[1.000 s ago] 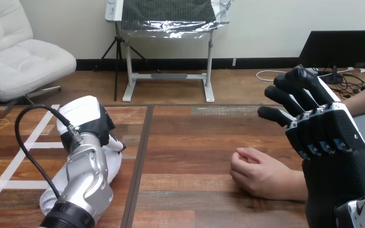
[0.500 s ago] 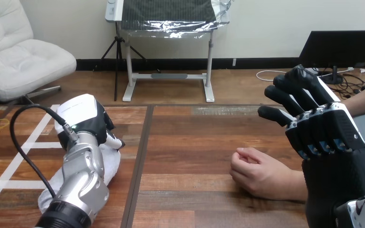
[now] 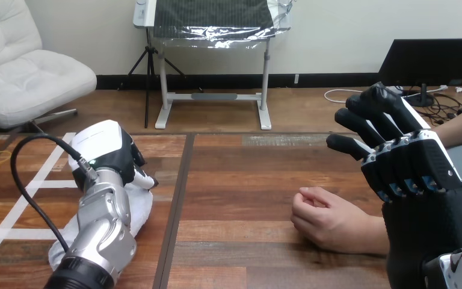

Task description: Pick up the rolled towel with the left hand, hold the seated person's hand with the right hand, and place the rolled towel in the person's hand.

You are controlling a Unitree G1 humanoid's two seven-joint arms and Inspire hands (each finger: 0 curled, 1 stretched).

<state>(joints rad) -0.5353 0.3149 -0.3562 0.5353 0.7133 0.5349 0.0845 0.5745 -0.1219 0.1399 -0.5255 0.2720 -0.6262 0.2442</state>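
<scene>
Lying lower left under the left hand, the rolled towel is aligned with that forearm; whether it is gripped cannot be told. The right hand is held spread above the person's hand, apart.

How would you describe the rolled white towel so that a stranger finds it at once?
On the wooden table, look left of the dark seam, at the robot's left hand. The rolled white towel lies under it, the only soft cloth there.
</scene>
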